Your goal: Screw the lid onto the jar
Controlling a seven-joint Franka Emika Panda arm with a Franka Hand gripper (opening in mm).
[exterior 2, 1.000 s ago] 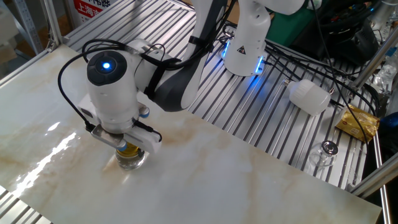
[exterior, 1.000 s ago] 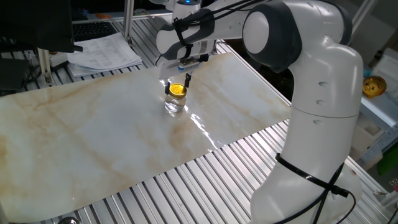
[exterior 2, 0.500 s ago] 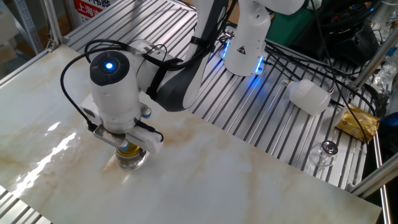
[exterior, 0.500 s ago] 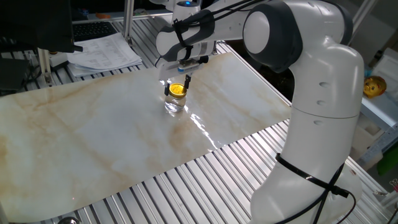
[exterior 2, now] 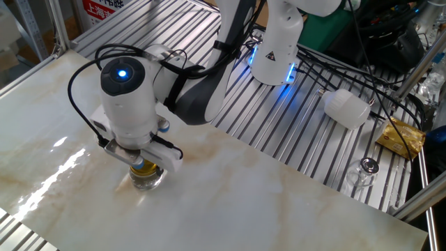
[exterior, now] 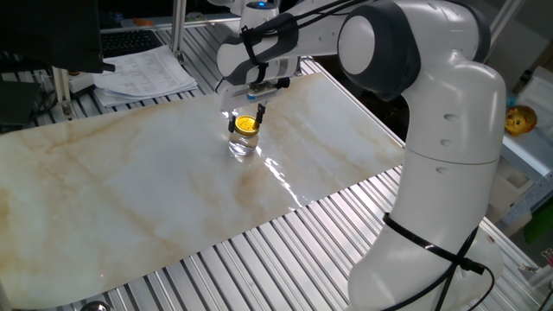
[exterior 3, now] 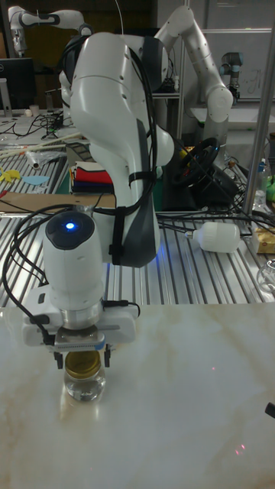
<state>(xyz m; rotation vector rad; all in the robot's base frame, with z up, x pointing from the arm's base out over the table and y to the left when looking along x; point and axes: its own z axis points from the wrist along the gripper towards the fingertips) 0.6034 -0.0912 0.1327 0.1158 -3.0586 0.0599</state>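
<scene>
So the biggest thing here is the white Franka arm (exterior: 432,130), base planted at the edge of the counter (exterior: 130,181) on the ribbed aluminium frame, reaching out over the marble-look slab. The wrist points straight down, with a blue status light glowing on top of it (easy to spot in the other fixed view and the tall one).

Off the slab on the slatted frame there's a white light bulb (exterior 2: 346,108) lying on its side, a crinkly gold foil packet (exterior 2: 401,136) near the far corner, and a small clear glass thing (exterior 2: 364,171) just beside the slab's edge. A stack of printed papers (exterior: 143,73) sits past the counter's far side.

The gripper (exterior 3: 82,357) hangs directly over the jar (exterior 3: 84,386), which stands upright on the slab, roughly mid-width and toward the arm's side. The lid (exterior: 246,124) sits on the jar's mouth, gold and level as far as I can see. The fingers (exterior 3: 58,358) come down on either side of the lid, wide apart, right at its rim. They aren't closed onto it, just flanking it.
</scene>
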